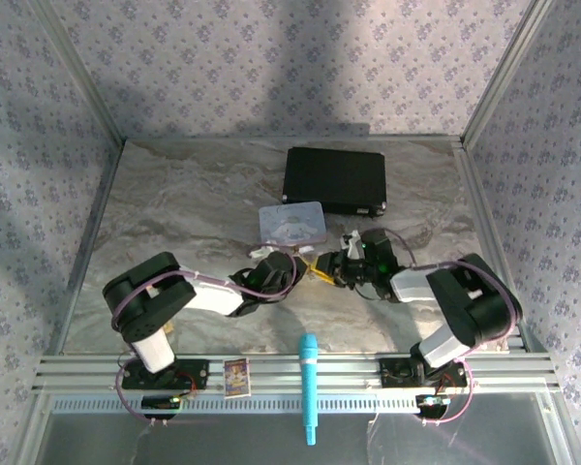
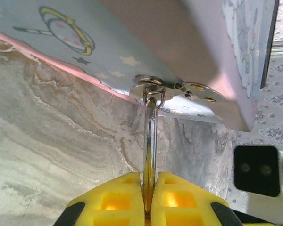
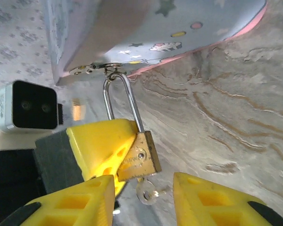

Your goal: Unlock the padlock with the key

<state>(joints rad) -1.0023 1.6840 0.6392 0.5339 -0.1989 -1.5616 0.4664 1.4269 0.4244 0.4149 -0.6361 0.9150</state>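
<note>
With the left gripper (image 2: 148,200) clamping the padlock (image 3: 139,157), the right gripper (image 3: 144,201), jaws apart around the key (image 3: 148,192) below, may knock it out.

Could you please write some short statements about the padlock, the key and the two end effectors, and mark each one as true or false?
1. The shackle of the padlock passes through a ring on the pastel tin. True.
2. The left end effector is open and holds nothing. False: it is shut on the padlock body.
3. A silvery key sticks out under the padlock. True.
4. The right end effector is closed on the key. False: its fingers stand apart, and the key lies between them untouched.
5. The black case lies nearer to the arm bases than the tin. False: it lies beyond the tin.
</note>
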